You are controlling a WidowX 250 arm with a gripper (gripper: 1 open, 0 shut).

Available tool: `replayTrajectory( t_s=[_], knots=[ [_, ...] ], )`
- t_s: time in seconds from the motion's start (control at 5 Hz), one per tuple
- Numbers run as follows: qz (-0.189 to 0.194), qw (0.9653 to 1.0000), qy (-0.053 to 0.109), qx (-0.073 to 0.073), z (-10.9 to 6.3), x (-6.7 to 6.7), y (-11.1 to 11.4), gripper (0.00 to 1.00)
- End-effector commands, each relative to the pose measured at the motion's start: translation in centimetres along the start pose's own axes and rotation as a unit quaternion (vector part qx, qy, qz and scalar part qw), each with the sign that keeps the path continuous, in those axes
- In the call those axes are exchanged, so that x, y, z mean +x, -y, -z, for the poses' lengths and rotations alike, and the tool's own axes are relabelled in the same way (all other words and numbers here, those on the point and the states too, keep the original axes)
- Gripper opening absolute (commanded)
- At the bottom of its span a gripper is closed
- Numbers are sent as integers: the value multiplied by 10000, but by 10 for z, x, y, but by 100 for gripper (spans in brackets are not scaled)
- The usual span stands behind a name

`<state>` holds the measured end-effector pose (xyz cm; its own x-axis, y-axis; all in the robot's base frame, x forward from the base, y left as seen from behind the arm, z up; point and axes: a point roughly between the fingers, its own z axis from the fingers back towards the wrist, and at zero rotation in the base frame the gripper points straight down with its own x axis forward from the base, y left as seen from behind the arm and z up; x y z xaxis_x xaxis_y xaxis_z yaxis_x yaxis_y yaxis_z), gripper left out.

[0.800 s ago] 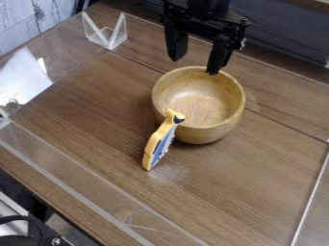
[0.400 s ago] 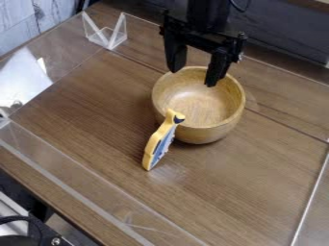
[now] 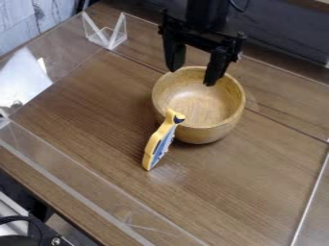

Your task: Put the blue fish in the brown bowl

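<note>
A single camera looks down at a slant onto a brown wooden desk [image 3: 244,197] whose planks and seams run diagonally through the frame. Slightly right of center, in the upper half of the picture, sits the brown bowl [image 3: 206,108], round, thick-walled and light in color, with a smooth, bare inside facing the camera.

The blue fish [image 3: 161,141] is just left of the bowl's lower side, near the middle of the picture. It is slim and long, with a blue face and yellowish tan edges. One end points up and to the right, at the bowl's lower left rim, and overlaps the bowl in this view; whether the two touch is hard to tell. The other end points down and to the left, over the desk. Most of the fish lies outside the bowl.

At the top of the frame, right of center, a black robot arm reaches down. Its tool [image 3: 198,63] is open, with two dark fingers spread wide and nothing between them. The fingertips appear by the bowl's far rim, one toward its upper left and the other toward its upper right.

In the upper left of the frame stands a small clear, angular object [image 3: 106,34]. At the lower left edge are a black cable [image 3: 23,220] and some dark equipment, partly cut off.
</note>
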<state>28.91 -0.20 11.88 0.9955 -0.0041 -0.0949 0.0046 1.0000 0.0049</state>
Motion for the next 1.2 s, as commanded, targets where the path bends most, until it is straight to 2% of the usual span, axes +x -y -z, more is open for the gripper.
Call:
replayTrajectory(
  t_s=[0.0,0.2,0.4,1.0],
  knots=[
    [-12,9984,563,53,-30,7,-1,100],
    [33,9980,634,32,-37,9,-2,100],
    [-4,9974,720,-15,-37,10,-2,100],
    [-44,9972,748,-65,-31,6,-5,100]
  ],
)
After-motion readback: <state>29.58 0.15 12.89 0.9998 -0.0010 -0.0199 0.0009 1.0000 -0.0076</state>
